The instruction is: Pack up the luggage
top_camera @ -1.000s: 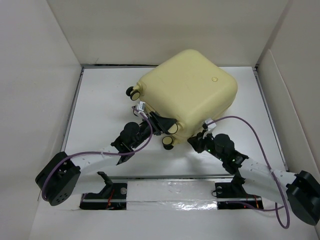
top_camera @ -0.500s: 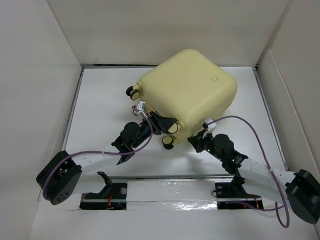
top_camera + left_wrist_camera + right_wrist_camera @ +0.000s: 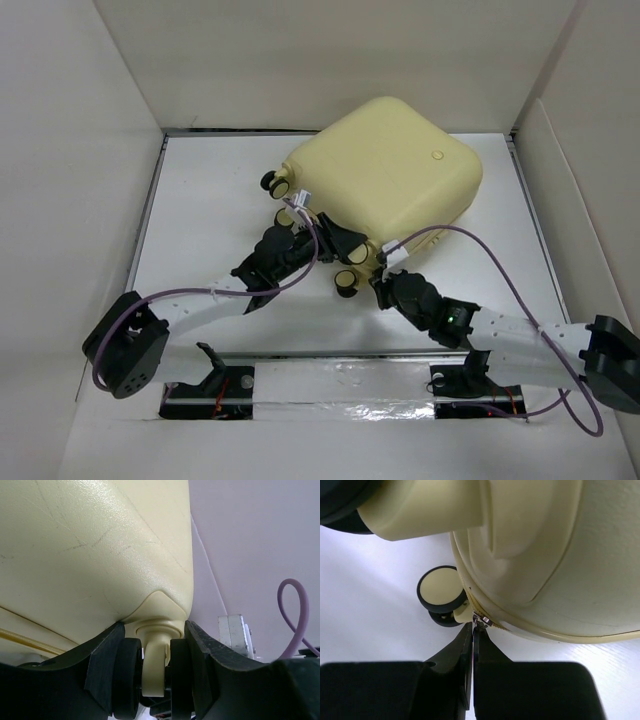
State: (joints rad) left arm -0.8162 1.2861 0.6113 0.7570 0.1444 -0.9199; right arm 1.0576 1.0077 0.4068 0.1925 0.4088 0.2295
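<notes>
The pale-yellow luggage [image 3: 385,170] lies closed on the white table, emblem up, at the back centre. My left gripper [image 3: 345,243] is shut on one of its wheels [image 3: 152,672] at the near-left corner; the jaws clamp both black tyres. My right gripper [image 3: 378,285] is shut on the small metal zipper pull [image 3: 480,621] at the seam of the luggage's near edge, beside another wheel [image 3: 440,592].
Cardboard walls [image 3: 60,150] enclose the table on the left, back and right. Two more wheels [image 3: 272,183] stick out on the luggage's left side, and one [image 3: 347,283] near the front. Purple cables loop from both arms.
The luggage has shifted slightly right and back. My left gripper moved slightly right with the wheel. My right gripper moved left along the near seam.
</notes>
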